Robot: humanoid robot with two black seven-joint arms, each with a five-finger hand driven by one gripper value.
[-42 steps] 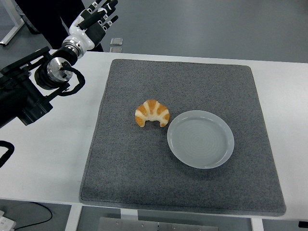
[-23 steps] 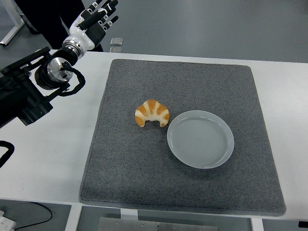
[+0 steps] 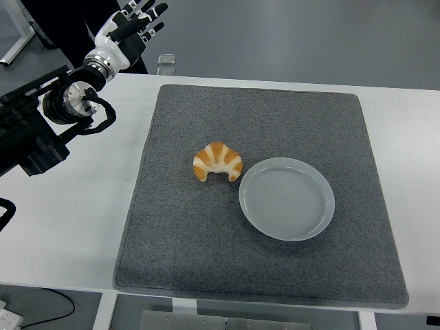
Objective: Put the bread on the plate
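At upper left of the frame, beyond the table's (image 3: 82, 206) far edge: robot hand (image 3: 127, 29) of the left arm, raised, fingers (image 3: 152, 10) spread apart, holding nothing. Right arm nowhere visible. Near frame centre, on the grey mat (image 3: 261, 103): bread (image 3: 217, 161), a croissant, untouched, just beside the upper left rim of the plate (image 3: 287, 199), apparently not quite touching it. Well apart from the robot hand, down and to the right of it. Judged as step 1, the reach, not yet begun. Next move likely calls for swinging down and rightward over the mat, descending onto the bread, closing around it gently.
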